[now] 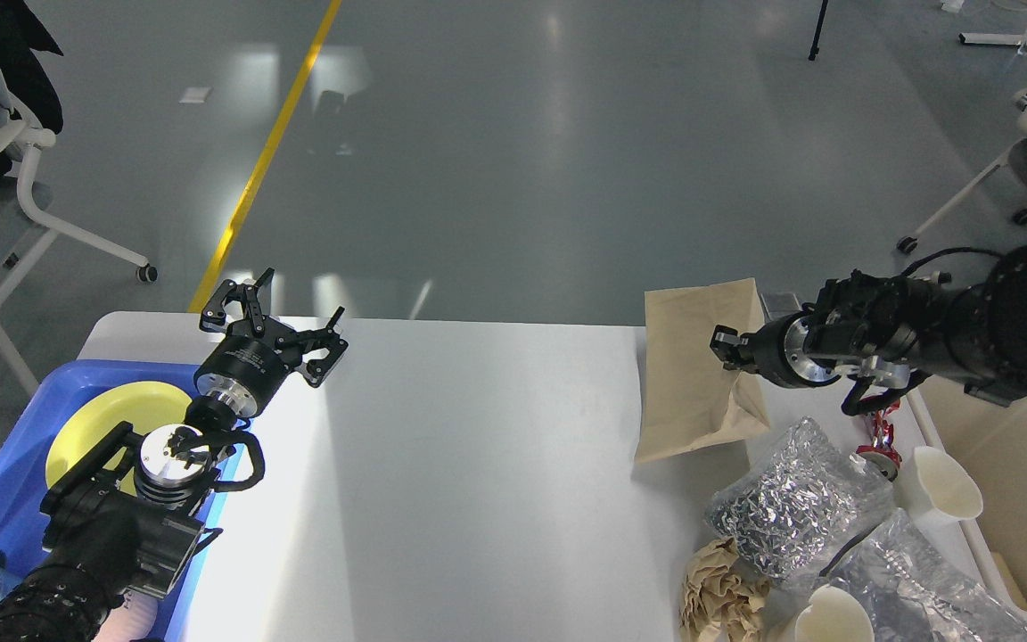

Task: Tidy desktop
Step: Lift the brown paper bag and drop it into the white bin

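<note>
The desktop (478, 481) is a glossy white-grey table top filling the lower part of the head view. My right gripper (726, 343) is shut on a flat brown paper bag (687, 374) and holds it lifted, its lower corner hanging just above the table's right part. My left gripper (277, 316) is open and empty, held over the table's far left corner beside the blue tray (23, 473).
The blue tray holds a yellow plate (90, 428). At the right front lie silvery crinkled bags (790, 508), crumpled brown paper (720, 593), white paper cups (941, 486) and a clear plastic bag (924, 588). A cream-white bin (1013, 499) stands at the right edge. Office chairs stand on the floor beyond.
</note>
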